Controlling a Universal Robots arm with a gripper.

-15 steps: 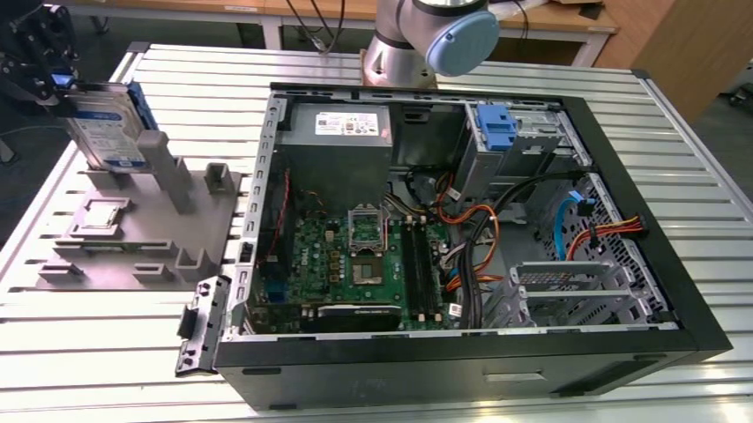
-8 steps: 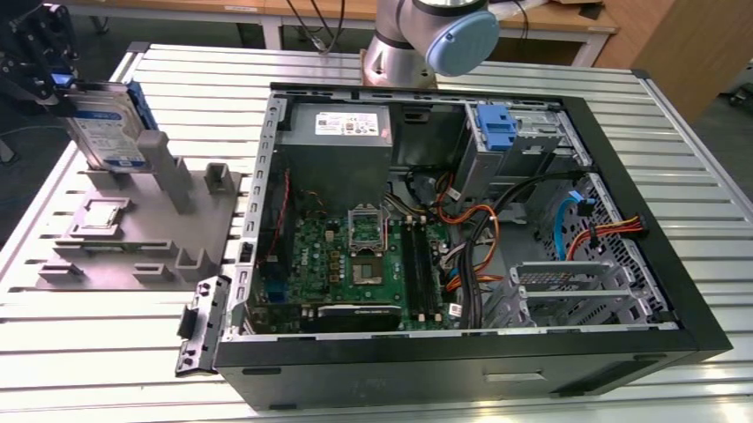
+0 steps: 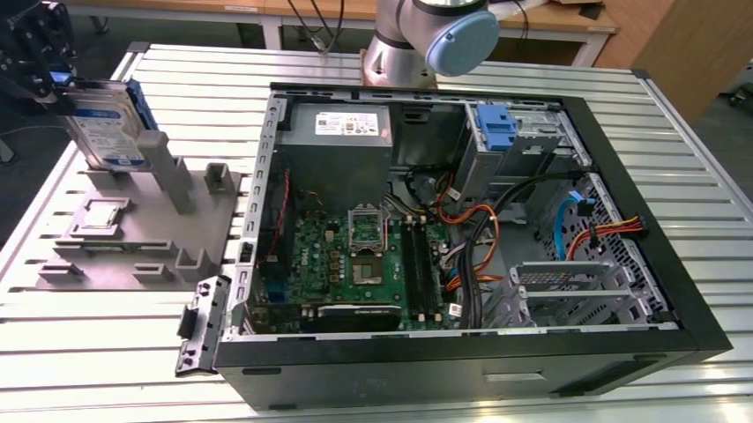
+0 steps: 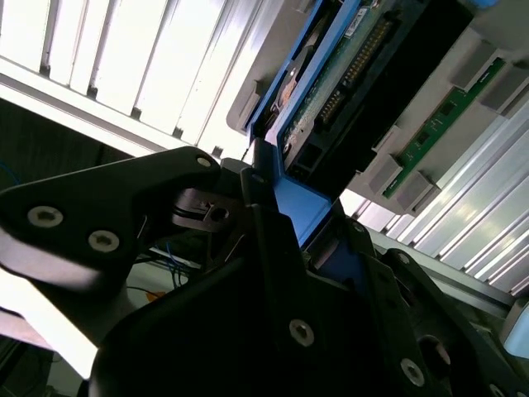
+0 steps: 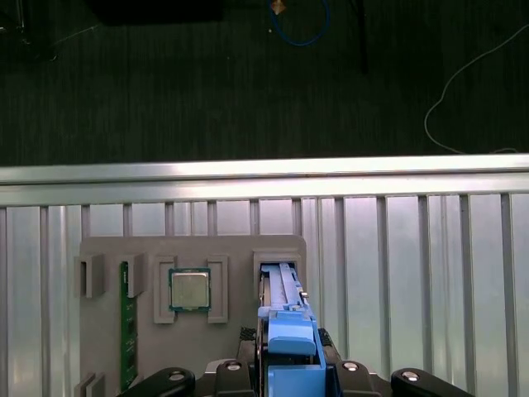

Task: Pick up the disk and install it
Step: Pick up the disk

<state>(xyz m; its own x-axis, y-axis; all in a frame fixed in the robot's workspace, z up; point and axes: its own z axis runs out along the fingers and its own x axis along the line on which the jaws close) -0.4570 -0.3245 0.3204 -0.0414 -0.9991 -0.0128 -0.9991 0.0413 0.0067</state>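
Observation:
The disk (image 3: pixel 104 125) is a silver drive with a white-and-blue label and a blue carrier frame. It stands on edge at the back of the grey fixture plate (image 3: pixel 141 229), at the exterior view's left. My gripper (image 3: pixel 56 79) is at its upper edge. In both wrist views the dark fingers (image 4: pixel 256 207) are pressed against the blue frame (image 5: pixel 291 339), so the gripper is shut on the disk. The disk's lower edge (image 5: pixel 281 281) sits at or just above its slot in the plate. The open computer case (image 3: pixel 471 352) lies to the exterior view's right.
The fixture plate also holds a processor (image 5: pixel 189 289) and a green memory stick (image 5: pixel 126 322). Inside the case are a grey power-supply box (image 3: pixel 341 123), a drive bay with a blue latch (image 3: pixel 499 128), the motherboard (image 3: pixel 353 256), loose cables (image 3: pixel 495 229) and a metal cage (image 3: pixel 577 291). The table edge (image 5: pixel 264 172) lies beyond the plate.

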